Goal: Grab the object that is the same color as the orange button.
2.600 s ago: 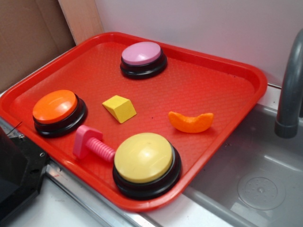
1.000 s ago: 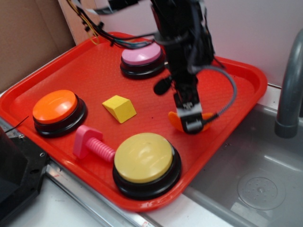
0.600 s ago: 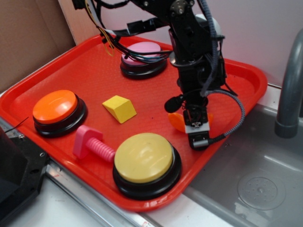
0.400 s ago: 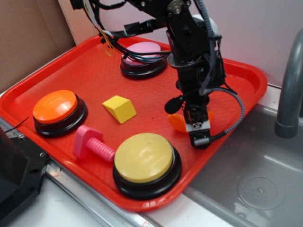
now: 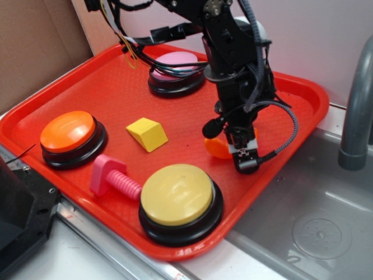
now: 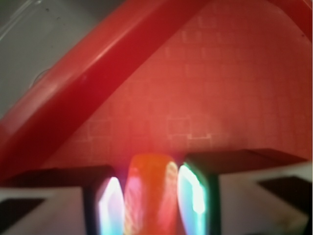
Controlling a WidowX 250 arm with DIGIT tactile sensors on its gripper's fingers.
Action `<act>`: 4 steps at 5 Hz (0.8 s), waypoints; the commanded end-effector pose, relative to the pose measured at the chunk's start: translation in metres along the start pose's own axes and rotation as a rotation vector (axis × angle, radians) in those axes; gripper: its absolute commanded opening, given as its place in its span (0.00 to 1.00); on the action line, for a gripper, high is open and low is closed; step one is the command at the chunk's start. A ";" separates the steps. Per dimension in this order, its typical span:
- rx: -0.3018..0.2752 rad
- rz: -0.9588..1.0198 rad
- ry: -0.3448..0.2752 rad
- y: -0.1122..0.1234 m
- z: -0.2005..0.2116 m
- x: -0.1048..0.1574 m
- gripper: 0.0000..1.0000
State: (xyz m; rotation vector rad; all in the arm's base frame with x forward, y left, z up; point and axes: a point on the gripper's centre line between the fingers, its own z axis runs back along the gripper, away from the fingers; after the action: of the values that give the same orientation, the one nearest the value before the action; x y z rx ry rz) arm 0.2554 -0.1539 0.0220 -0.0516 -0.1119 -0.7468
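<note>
text: none legible | labels/brands: none seen on the buttons, the blocks or the red tray (image 5: 303, 93); numbers/signs: none | gripper (image 5: 243, 156): a small white tag-like patch on its tip; too blurred to read

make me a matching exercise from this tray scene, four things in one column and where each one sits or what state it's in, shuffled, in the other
Things:
1. orange segment
2. orange button
3. pink bolt
4. pink button

Places or states:
A. far side of the red tray
B. lying between the orange button and the yellow button
C. pinched in the tool
D. near the tray's left edge

Pairs: 1-C, 2-D, 3-B, 4-A
</note>
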 end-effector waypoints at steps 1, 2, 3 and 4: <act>0.024 0.166 0.061 0.013 0.046 -0.007 0.00; -0.003 0.334 0.045 0.029 0.089 -0.015 0.00; -0.021 0.543 -0.003 0.053 0.136 -0.036 0.00; 0.031 0.661 -0.022 0.064 0.172 -0.057 0.00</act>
State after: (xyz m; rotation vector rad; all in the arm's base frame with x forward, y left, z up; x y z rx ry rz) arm 0.2455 -0.0488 0.1673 -0.0615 -0.0488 -0.0921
